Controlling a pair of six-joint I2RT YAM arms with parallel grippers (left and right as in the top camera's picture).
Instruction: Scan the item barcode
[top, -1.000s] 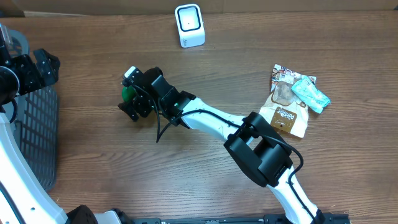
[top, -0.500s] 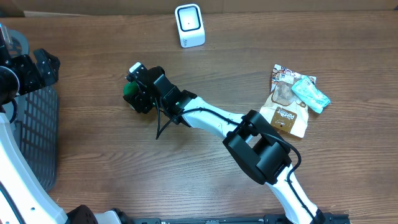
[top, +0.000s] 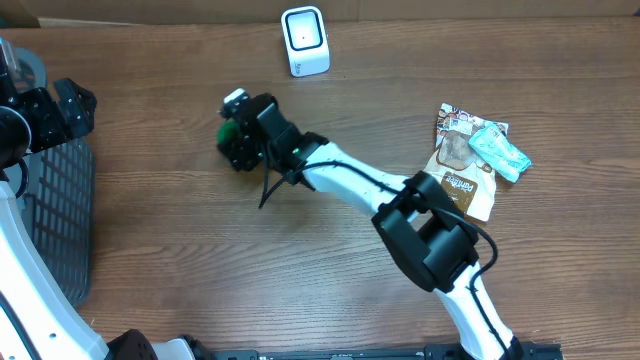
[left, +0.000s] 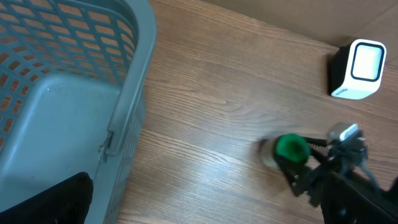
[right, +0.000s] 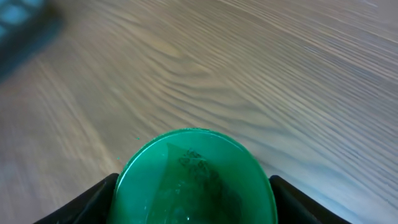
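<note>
the right arm has white links and boxy black joint housings; the right pincer is black. a thin black cable loops off the wrist.

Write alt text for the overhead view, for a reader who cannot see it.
The right arm's fingers clasp a small green-capped container over the middle of a wooden table, short of the white barcode scanner at the far edge. Snack packets lie to the right. A grey basket and the left arm's fingers sit at the left edge.
</note>
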